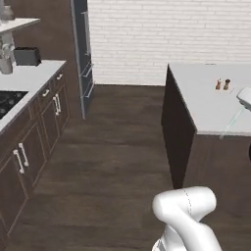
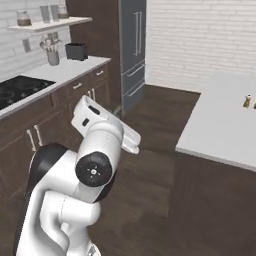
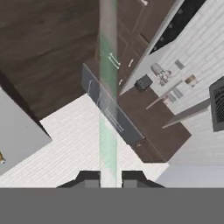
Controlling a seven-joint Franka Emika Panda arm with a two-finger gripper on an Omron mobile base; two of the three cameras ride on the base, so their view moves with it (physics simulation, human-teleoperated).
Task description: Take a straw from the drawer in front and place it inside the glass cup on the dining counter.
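Straw [image 3: 107,87] runs dead straight out from the pincer [image 3: 109,178], which is clamped on its near end; from the left base camera it slants down over the white bench [image 1: 206,98] edge.

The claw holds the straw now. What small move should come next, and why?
Probably carry it further over the dining counter to look for the cup. The claw is shut on the straw, which hangs over the counter's near edge in the left base view; no cup is in sight.

straw [image 3: 107,87]: top end cut by frame edge | dining counter [image 1: 206,98]: right side cropped
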